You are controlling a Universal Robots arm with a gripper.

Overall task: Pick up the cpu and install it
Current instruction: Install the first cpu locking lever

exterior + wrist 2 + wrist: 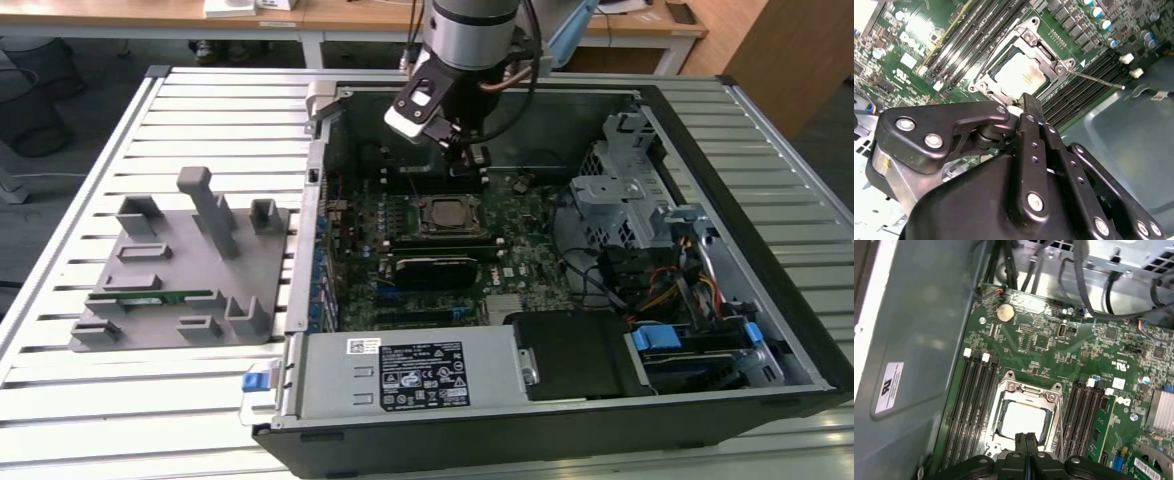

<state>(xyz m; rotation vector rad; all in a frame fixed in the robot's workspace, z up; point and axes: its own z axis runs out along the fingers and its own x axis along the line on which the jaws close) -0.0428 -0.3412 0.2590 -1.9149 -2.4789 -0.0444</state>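
Gripper (1026, 452) fingers pressed together, nothing between them; in the second wrist view the gripper (1030, 107) tips meet just above the socket edge. Cpu (1023, 421) sits flat inside the metal socket frame (1028, 390) on the motherboard (1054, 347), silvery top showing in both wrist views, cpu (1021, 76) framed by the same bracket, socket frame (1040, 46). Gripper is not touching the cpu as far as I can tell, just over its near edge. Black memory slots (974, 405) run along both sides of the socket. A coin cell battery (1005, 313) lies further up the board, near cables by the case wall.

Exterior view: power supply (407, 372) at the near edge of the open computer case (787, 330), then the motherboard (521, 260) with the cpu (442, 215) in its socket mid-board, gripper (466, 155) hanging just beyond it under the arm (470, 35). Drive cage (627, 195) on the exterior view's right. Gray fixture tray (180, 270) stands outside the case on the exterior view's left, on the slatted metal table (80, 400), with a green memory stick (150, 297) lying in it.
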